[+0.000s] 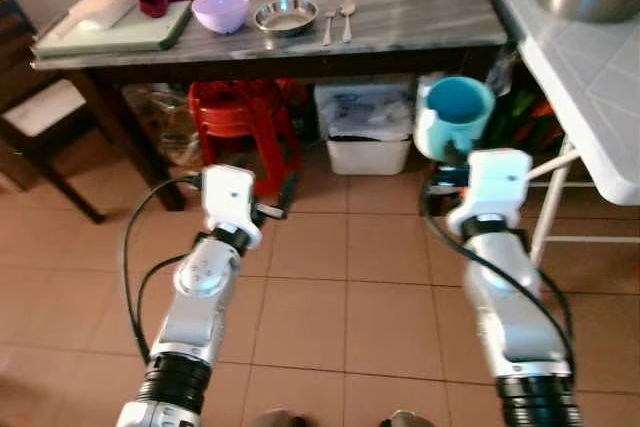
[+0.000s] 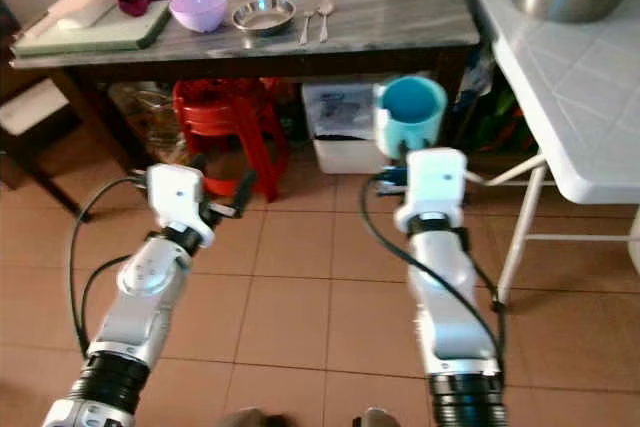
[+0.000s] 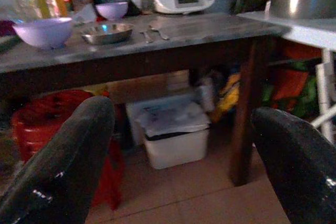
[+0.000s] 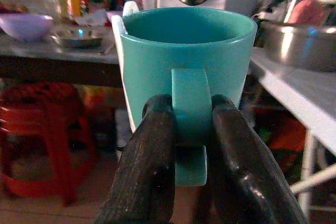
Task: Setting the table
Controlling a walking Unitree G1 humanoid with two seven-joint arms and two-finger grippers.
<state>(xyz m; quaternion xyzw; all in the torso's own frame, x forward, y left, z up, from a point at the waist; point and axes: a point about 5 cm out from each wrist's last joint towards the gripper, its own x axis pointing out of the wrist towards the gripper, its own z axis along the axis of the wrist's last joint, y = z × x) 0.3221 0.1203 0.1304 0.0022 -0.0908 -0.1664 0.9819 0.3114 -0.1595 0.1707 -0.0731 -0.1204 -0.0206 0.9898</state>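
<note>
The right gripper (image 4: 191, 129) is clamping the handle of a teal mug (image 1: 455, 117), holding it upright at centre right of the frame, below the grey table's (image 1: 420, 17) edge. A pale piece, possibly white, is running down its outer left side. The left gripper (image 3: 184, 156) is hanging open at lower left.

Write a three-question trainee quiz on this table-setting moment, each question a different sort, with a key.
1. True or false: the right tool grips the teal mug by its handle.
2. Which sits nearest the two spoons on the table? A) steel dish B) lilac bowl C) cutting board
3. Fill in: the left tool is ___.

Key: 1 true; 2 A; 3 open
</note>
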